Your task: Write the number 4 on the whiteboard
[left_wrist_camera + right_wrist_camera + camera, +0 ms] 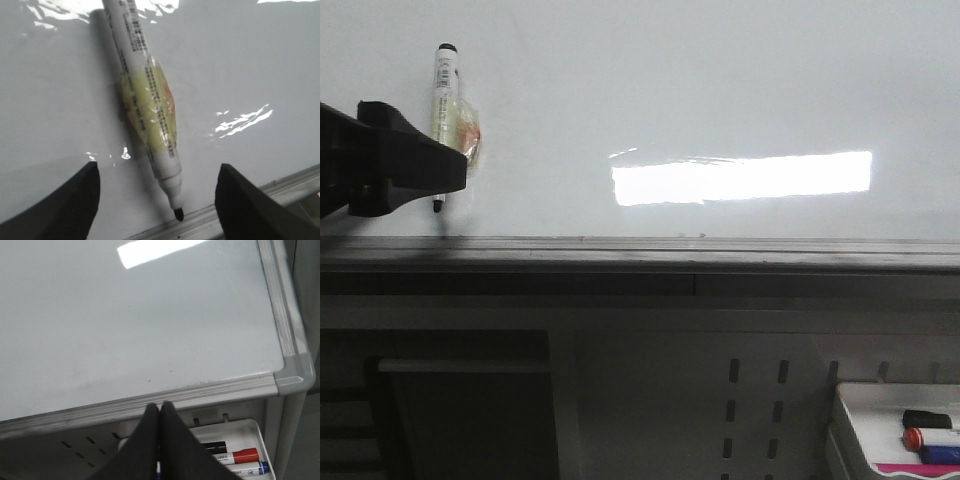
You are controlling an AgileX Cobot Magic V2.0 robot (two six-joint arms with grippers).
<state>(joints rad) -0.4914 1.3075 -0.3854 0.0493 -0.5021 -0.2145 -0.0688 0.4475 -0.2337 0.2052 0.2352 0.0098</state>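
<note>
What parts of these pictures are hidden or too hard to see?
- Front view: most of the left gripper is cut off by the left edge, and its dark body hides part of the marker.
- Left wrist view: the marker's top end runs past the picture's edge.
- Right wrist view: the closed right gripper hides part of the tray.
- Marker label: too small to read.

Left claw (157, 200) has its fingers spread wide; right claw (160, 440) is pressed closed.
</note>
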